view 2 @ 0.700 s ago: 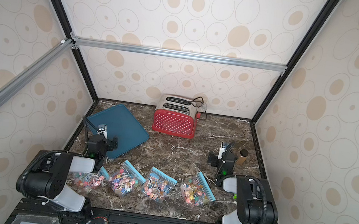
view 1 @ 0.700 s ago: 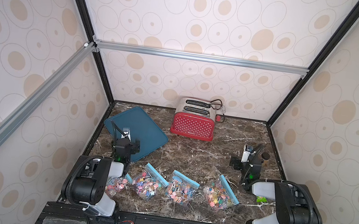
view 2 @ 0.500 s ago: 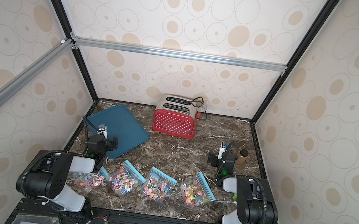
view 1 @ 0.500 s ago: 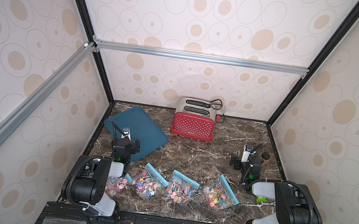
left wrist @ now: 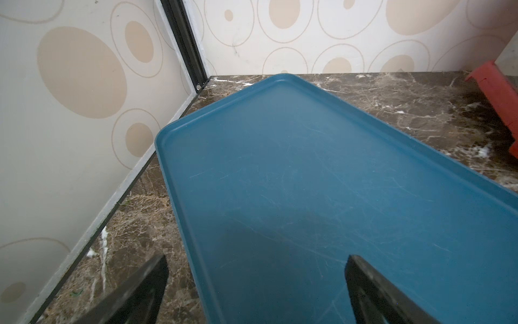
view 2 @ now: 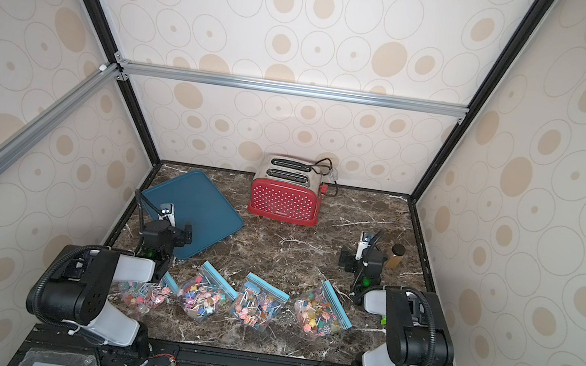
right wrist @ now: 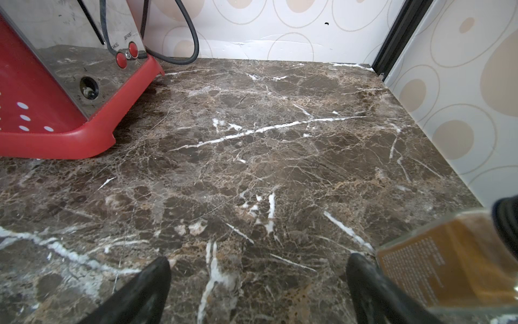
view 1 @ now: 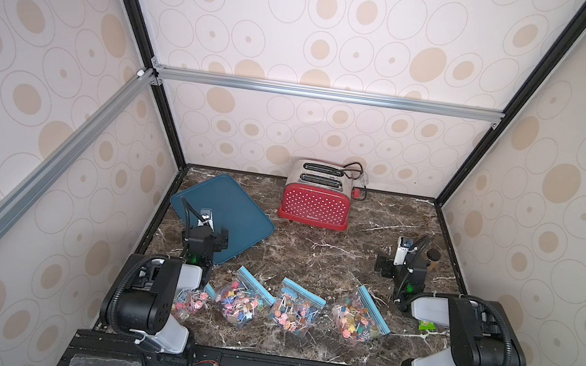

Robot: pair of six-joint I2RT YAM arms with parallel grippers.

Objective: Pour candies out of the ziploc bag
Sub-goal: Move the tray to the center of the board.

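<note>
bulging clear bags (view 1: 256, 284) of candies (view 1: 239, 303) on veined marble (view 1: 312, 257)

Four clear ziploc bags (view 1: 241, 301) lie on the table, each holding more candies (view 1: 291, 314) than can be counted. There is one blue tray (view 1: 238, 203), one red toaster (view 1: 313, 206) and one dark-capped bottle (view 2: 395, 258). Two grippers show, the left gripper (left wrist: 256, 286) and the right gripper (right wrist: 258, 289).

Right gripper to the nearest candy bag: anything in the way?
Nothing visible does. Only bare tabletop lies between the right gripper and that candy bag. The brown bottle stands on the gripper's other side, toward the side wall.
</note>
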